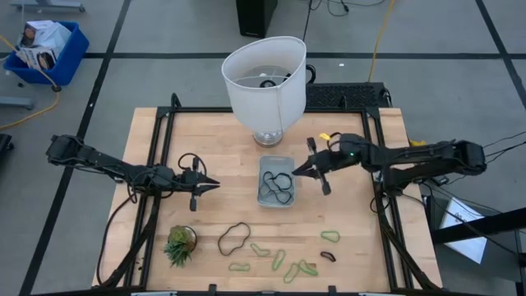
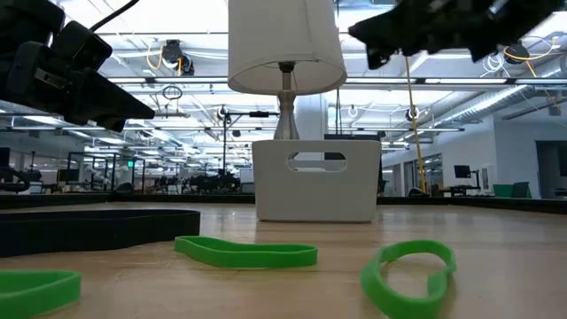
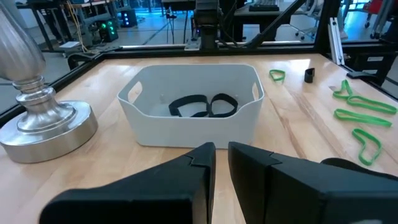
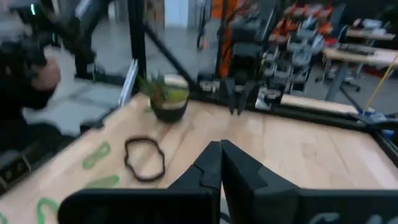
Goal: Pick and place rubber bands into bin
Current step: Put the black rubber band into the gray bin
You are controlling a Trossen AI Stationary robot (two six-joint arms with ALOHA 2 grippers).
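Lying along near worktop (image 1: 214,140) edge: six green rubber bands (image 1: 278,260), one small dark band (image 1: 328,256), one large dark loop (image 1: 233,238). Mid-worktop: bin (image 1: 265,164) with dark bands (image 1: 276,188) inside. Left claw (image 1: 215,186) slightly open, empty, beside bin. Right claw (image 1: 297,172) closed, empty, well above bin's rim. No legible writing.

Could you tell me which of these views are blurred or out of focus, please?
Right wrist view: smeared throughout; the potted plant is soft. Low view: nearest green rubber bands slightly soft, ceiling lights glaring. High and left wrist views: sharp; the bin is crisp.
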